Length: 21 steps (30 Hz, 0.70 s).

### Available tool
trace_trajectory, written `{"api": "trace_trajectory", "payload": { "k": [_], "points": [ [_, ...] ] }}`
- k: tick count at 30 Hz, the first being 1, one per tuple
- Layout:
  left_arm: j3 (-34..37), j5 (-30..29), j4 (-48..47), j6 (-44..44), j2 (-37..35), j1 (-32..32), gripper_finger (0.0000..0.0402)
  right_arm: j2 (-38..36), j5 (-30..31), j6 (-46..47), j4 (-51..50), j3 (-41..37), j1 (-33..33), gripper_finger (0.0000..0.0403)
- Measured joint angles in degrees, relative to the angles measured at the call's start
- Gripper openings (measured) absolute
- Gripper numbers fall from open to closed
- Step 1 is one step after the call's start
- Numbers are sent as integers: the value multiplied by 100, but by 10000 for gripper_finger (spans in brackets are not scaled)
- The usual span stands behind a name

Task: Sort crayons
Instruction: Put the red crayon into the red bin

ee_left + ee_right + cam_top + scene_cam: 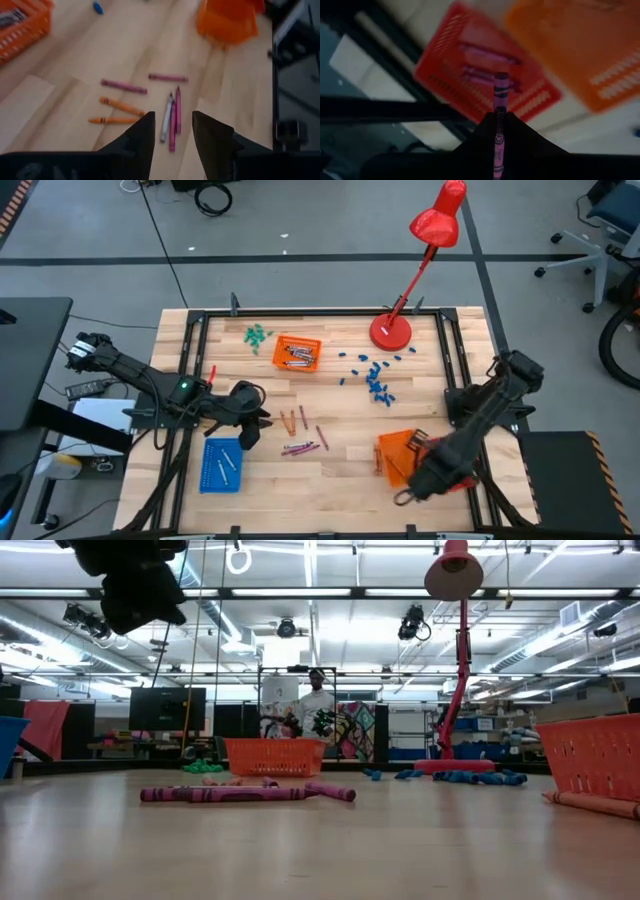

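Observation:
Several crayons lie flat on the wooden table: orange ones (288, 421), purple ones (300, 448) and a grey-white one (166, 117). My left gripper (172, 131) hangs part open, well above the table and just beside them, toward the table's left. At the near right, my right gripper (499, 116) is shut on a purple crayon (500, 95). It hangs over a red tray (470, 65) with purple crayons in it. That tray stands beside an orange tray (398, 455). My right gripper pinches the purple crayon between its two fingers, which point steeply down and lie along it. The crayon's free end (501, 79) sticks out past the fingertips. It is lifted clear above the red tray.
A second orange tray (297, 353) with crayons stands at the far middle, and a blue tray (222, 465) at the near left. Blue pieces (378, 380) and green pieces (258, 335) are scattered at the back. A red desk lamp (392, 330) stands at the far right.

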<state>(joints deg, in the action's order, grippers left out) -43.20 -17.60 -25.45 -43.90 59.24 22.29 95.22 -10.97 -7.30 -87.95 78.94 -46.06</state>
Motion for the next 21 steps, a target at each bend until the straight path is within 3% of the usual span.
{"api": "trace_trajectory", "payload": {
  "k": [8,21],
  "points": [
    [0,-826,812,-621,0,0,142,-342,-85,-712,353,-1167,-856,33],
    [-2,-877,1148,-802,0,0,142,-346,-150,-752,1458,-2121,-973,41]
  ]
}}
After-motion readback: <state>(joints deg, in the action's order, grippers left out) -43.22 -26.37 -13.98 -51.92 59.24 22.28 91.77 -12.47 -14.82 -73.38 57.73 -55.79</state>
